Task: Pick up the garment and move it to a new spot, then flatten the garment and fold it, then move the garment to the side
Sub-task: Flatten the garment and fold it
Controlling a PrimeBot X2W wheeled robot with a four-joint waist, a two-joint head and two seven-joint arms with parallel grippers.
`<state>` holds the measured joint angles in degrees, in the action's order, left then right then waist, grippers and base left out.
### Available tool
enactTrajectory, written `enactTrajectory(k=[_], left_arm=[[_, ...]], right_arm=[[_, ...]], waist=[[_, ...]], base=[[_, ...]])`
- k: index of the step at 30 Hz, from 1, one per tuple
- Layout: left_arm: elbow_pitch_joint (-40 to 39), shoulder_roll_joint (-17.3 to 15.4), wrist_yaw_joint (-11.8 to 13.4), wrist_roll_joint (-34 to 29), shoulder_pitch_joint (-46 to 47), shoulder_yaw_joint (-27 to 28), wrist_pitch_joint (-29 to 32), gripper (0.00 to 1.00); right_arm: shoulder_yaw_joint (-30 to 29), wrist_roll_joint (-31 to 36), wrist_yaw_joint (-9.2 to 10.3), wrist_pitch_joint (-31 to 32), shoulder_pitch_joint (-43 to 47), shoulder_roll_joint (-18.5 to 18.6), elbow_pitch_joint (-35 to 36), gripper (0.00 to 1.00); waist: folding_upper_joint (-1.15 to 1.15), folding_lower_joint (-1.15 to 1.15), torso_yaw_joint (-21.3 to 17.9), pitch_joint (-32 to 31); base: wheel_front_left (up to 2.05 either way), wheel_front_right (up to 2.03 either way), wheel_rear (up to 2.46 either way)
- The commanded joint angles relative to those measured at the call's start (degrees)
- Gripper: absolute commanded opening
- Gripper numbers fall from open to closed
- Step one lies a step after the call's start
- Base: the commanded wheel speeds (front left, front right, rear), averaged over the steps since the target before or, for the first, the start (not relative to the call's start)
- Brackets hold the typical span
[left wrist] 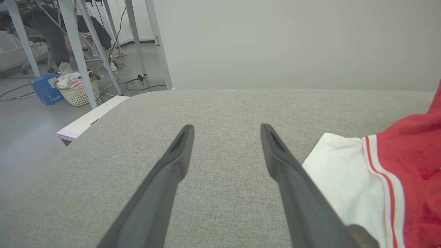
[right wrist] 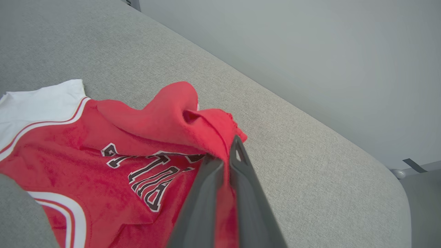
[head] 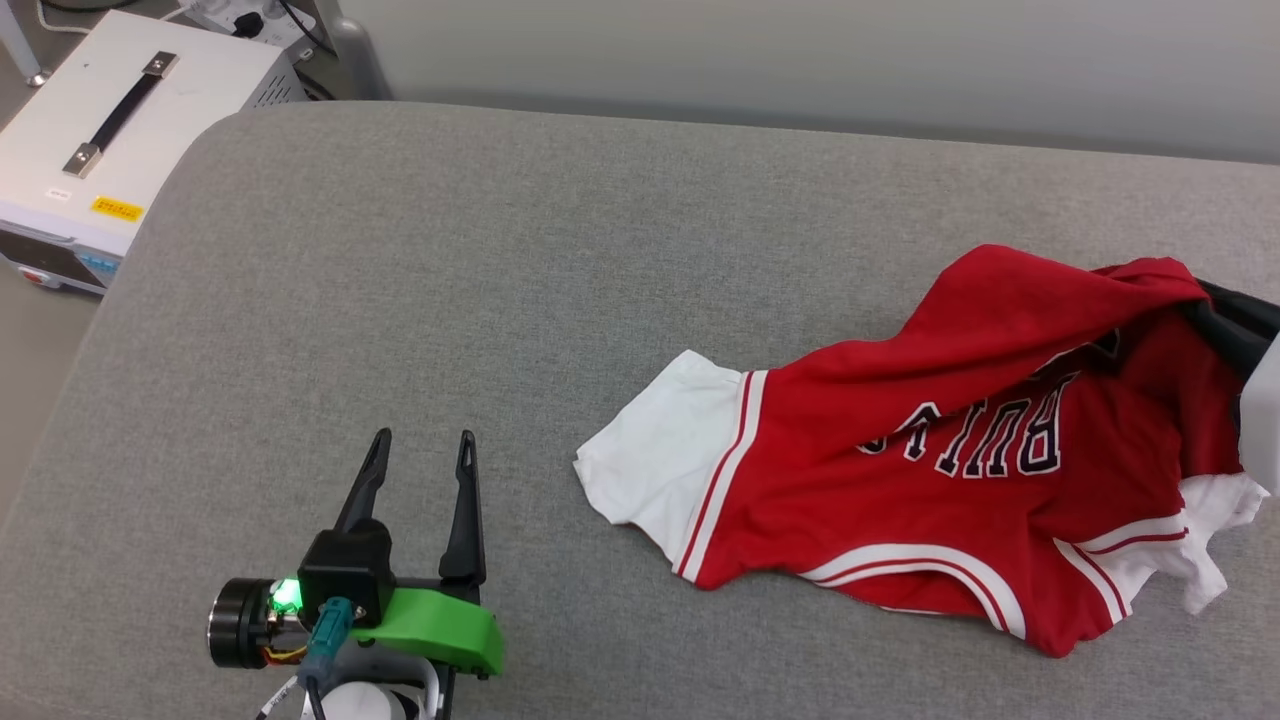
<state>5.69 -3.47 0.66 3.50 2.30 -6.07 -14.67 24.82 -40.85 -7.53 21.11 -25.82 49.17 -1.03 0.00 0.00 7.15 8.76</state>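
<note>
The garment (head: 900, 440), a red jersey with white sleeves and the black print facing up, lies crumpled on the right half of the grey padded table (head: 500, 250). In the right wrist view my right gripper (right wrist: 225, 151) is shut on a raised fold of the garment's (right wrist: 103, 144) red cloth at its far right edge. Its dark fingers (head: 1245, 325) show at the right border of the head view. My left gripper (head: 423, 440) stands open over bare table at the lower left, holding nothing. A white sleeve of the garment (left wrist: 344, 179) lies just right of my left gripper (left wrist: 226, 128).
A white case with a black handle (head: 110, 120) stands on the floor off the table's far left corner. Metal frame legs (left wrist: 79, 51), a wicker basket (left wrist: 77, 91) and a blue box (left wrist: 44, 89) stand on the floor beyond it. A grey wall runs behind the table.
</note>
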Motion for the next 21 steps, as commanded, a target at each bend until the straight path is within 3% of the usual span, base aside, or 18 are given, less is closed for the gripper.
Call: enactTrajectory(k=[1, 6, 11, 13, 16, 21], left_arm=[[-0.49, 0.13, -0.30, -0.35, 0.23, -0.15, -0.33, 1.00], [-0.60, 0.27, -0.46, -0.04, 1.96, -0.88, -0.33, 1.00], [-0.63, 0.43, -0.24, 0.67, 4.33, -1.95, -0.33, 1.00], [-0.65, 0.48, 0.04, 1.06, 5.00, -2.08, -0.33, 1.00], [-0.65, 0.52, 0.34, 1.49, 5.68, -2.20, -0.33, 1.00], [-0.77, 0.56, 0.61, 2.05, 7.10, -2.93, -0.33, 1.00]], right_arm=[[-0.96, 1.08, 0.04, 0.99, -1.29, -1.31, 0.98, 0.00], [-0.11, 3.47, 0.04, 2.35, -8.85, -3.56, -0.15, 0.00], [5.06, 9.37, 0.04, 0.78, -21.16, -5.90, -5.11, 0.00], [7.97, 10.59, 0.04, 0.01, -24.94, -8.45, -7.70, 0.00], [12.33, 9.92, 0.04, -0.37, -28.83, -12.78, -13.21, 0.00], [20.00, 6.30, 0.04, 0.28, -30.41, -16.97, -24.91, 0.00]], waist=[[0.00, 0.00, 0.63, 1.48], [0.00, 0.00, 2.18, 4.67], [0.00, 0.00, 4.57, 8.35], [0.00, 0.00, 5.15, 9.59], [0.00, 0.00, 5.61, 11.30], [0.00, 0.00, 6.48, 13.59]], base=[[0.00, 0.00, 0.00], [0.00, 0.00, 0.00], [0.00, 0.00, 0.00], [0.00, 0.00, 0.00], [0.00, 0.00, 0.00], [0.00, 0.00, 0.00]])
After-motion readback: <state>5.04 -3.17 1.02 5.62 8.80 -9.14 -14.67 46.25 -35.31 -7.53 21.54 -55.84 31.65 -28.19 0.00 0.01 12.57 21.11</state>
